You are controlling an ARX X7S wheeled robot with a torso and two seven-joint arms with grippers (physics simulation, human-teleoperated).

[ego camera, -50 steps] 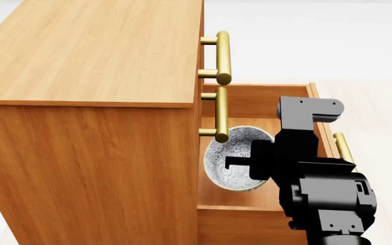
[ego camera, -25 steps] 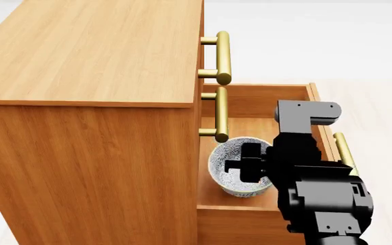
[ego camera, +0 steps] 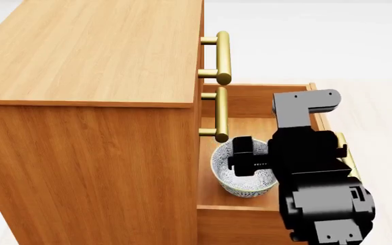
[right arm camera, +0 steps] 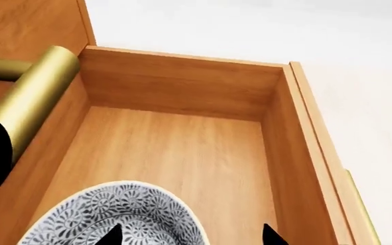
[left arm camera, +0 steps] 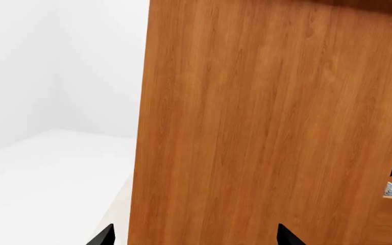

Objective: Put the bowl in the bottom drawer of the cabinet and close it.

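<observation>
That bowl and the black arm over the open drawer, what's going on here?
The robot's right end effector is placing the bowl, patterned in grey-blue, inside the pulled-out bottom drawer of the cabinet. The bowl sits upright in the drawer, near the cabinet side, with one finger reaching inside its rim. Whether the grip is released can't be told. The drawer is open, so closing it remains. The left arm hangs beside the cabinet's side panel, handling nothing visible.

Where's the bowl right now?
Head view: the bowl sits upright inside the open bottom drawer, near its front corner beside the cabinet, under the right gripper.
</observation>
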